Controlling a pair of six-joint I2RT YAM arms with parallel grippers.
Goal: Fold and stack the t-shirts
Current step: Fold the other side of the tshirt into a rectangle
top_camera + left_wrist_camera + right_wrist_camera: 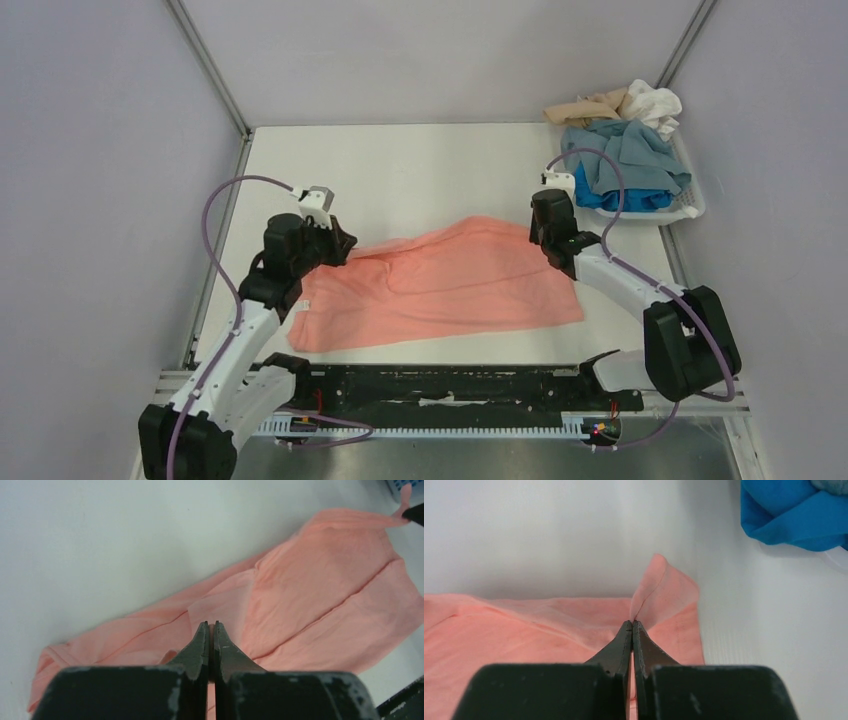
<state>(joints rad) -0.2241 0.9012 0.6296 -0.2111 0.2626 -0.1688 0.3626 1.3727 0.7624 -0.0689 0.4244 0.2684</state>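
Salmon-pink t-shirt is laid, seemingly half-folded, left of the basket and pinched at both ends by the closed left gripper and right gripper. The other t-shirts are heaped in the basket, with none stacked yet.

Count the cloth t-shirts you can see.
5: salmon-pink t-shirt spread on the table; beige, white, grey-blue and bright blue ones heaped in the white plastic basket. More may be hidden.

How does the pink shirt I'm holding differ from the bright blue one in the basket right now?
The salmon-pink shirt lies spread fairly flat on the table; the bright blue shirt is bunched in the white basket. The left gripper and right gripper pinch the pink one; the blue one is untouched, partly under a grey-blue shirt. Both are plain cloth.
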